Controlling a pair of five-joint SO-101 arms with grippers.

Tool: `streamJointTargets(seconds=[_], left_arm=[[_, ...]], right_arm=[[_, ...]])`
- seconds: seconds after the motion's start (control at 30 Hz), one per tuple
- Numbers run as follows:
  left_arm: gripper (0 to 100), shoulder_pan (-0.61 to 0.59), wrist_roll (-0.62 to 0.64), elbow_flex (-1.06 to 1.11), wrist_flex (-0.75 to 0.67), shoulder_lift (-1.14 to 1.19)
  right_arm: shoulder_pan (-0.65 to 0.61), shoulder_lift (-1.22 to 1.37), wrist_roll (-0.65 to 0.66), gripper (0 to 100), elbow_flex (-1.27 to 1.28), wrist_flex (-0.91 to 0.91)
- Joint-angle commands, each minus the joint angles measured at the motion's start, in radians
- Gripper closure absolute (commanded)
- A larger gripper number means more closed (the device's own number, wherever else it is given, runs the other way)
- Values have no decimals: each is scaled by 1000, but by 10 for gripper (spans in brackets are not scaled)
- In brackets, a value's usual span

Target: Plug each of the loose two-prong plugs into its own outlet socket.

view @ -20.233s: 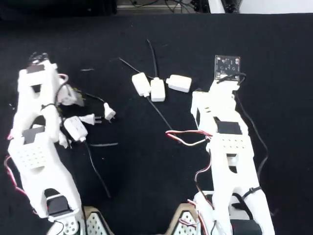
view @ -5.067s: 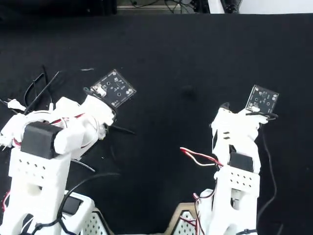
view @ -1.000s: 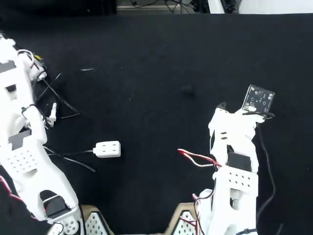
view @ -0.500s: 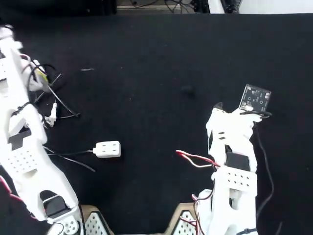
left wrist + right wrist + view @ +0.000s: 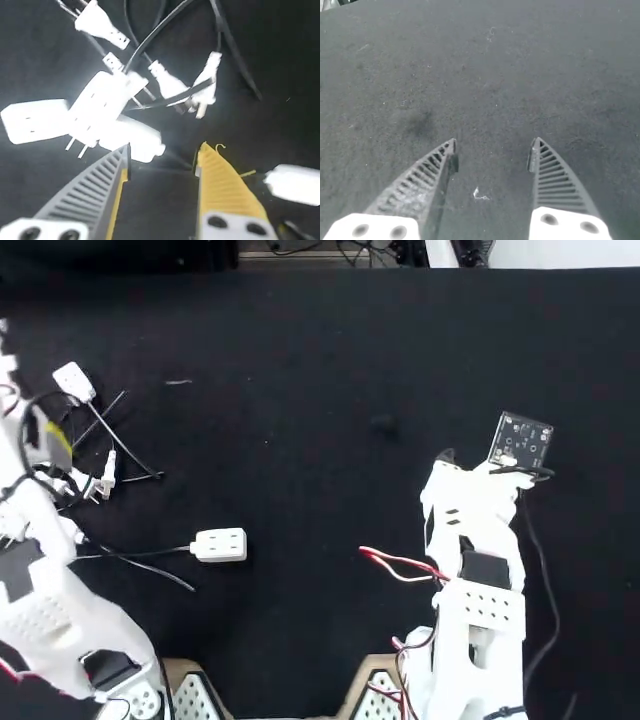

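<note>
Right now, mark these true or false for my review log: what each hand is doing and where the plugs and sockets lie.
1. The right hand is open and holds nothing. True.
2. The left hand is shut on a plug. False: it is open, above the pile of plugs and sockets, gripping none of them.
3. One white outlet socket lies on the table apart from that pile. True.
4. The right hand is over the pile. False: only bare black table lies under it; the pile is on the left arm's side.
</note>
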Motion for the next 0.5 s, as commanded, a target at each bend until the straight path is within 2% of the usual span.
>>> streamJointTargets(seconds=[0.0,0.23,0.47], left_arm=[[775,61,-97,154,-92,-92],[775,206,-94,300,-353,-41],[775,213,-81,309,-520,89]], right_arm=[[-9,-33,2,776,-4,-28],[-9,-33,2,776,-4,-28],[-8,-33,2,776,-4,-28]])
